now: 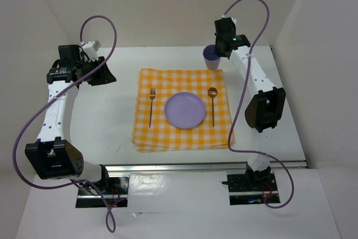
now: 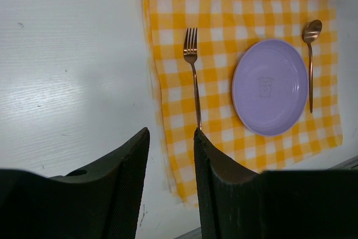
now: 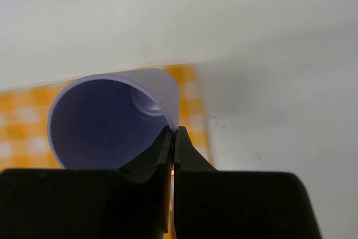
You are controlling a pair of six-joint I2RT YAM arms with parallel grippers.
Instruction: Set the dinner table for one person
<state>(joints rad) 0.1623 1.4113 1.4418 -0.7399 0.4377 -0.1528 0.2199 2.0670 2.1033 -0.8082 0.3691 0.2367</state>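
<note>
1 cloth (image 1: 145,138), 1 plate (image 1: 185,109), 1 fork (image 1: 151,107), 1 spoon (image 1: 212,104) seen on tabletop (image 1: 112,116) | 1 cup (image 1: 211,58) pinched at rim by right claw (image 3: 173,135) | left claw (image 2: 171,132) held spread, empty

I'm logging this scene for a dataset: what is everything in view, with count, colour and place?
dinner table: 1, white, under everything
metal rail: 1, silver, table's near edge
checked cloth: 1, yellow and white, table centre
plate: 1, lavender, middle of the cloth
fork: 1, copper, on the cloth left of the plate
spoon: 1, copper, on the cloth right of the plate
cup: 1, lavender, cloth's far right corner, held by its wall
cables: 2, purple, looping at left and right
left gripper: 1, black, open above bare table left of the cloth
right gripper: 1, black, shut on the cup
</note>
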